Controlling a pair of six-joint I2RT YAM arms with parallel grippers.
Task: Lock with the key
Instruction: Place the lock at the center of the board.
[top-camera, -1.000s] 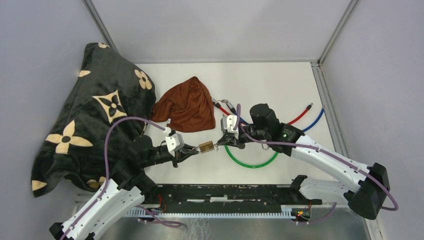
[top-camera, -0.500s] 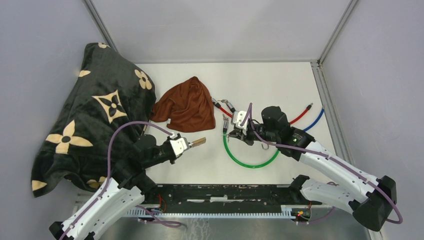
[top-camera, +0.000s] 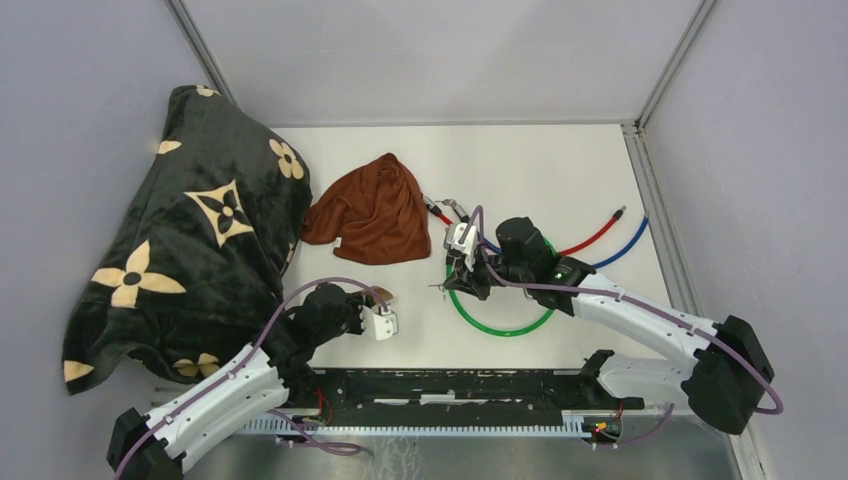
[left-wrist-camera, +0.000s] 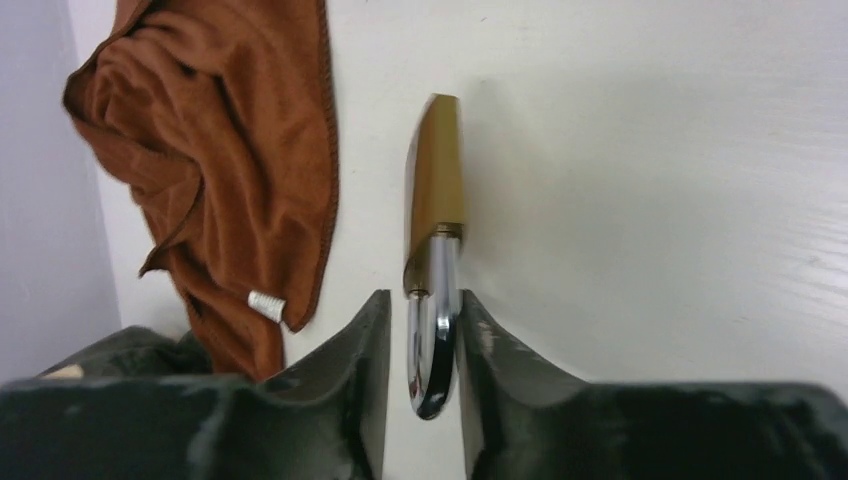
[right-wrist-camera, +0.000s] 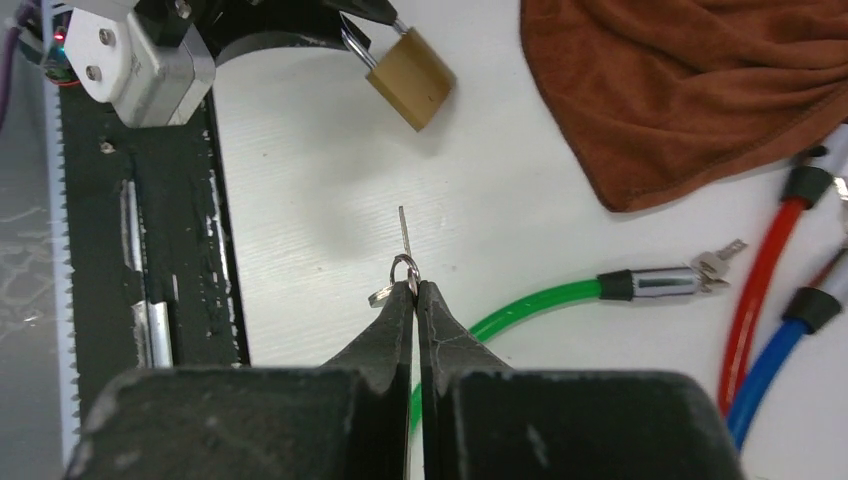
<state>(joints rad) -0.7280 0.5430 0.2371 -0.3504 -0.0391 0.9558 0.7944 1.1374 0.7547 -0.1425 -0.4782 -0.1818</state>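
Observation:
The brass padlock (top-camera: 388, 296) (left-wrist-camera: 435, 190) lies low over the table, left of centre. Its steel shackle (left-wrist-camera: 432, 345) sits between the fingers of my left gripper (top-camera: 376, 303) (left-wrist-camera: 420, 310). The jaws stand slightly apart, with a thin gap between the left finger and the shackle. My right gripper (top-camera: 452, 286) (right-wrist-camera: 415, 290) is shut on the ring of a small key (right-wrist-camera: 403, 232). The key's shaft points toward the padlock (right-wrist-camera: 412, 78) and stays well short of it. The key hangs over the bare table beside the green cable loop (top-camera: 500, 328).
A brown cloth (top-camera: 375, 215) lies behind the padlock. A black patterned blanket (top-camera: 190, 240) fills the left side. Red (top-camera: 595, 235) and blue (top-camera: 625, 245) cables lie at the right, and another key (right-wrist-camera: 722, 258) hangs at the green cable's end. A black rail (top-camera: 450, 385) runs along the near edge.
Padlock and key were together a second ago and are now apart. My left arm drew back toward the near left with the padlock and its jaws loosened. My right gripper kept the key.

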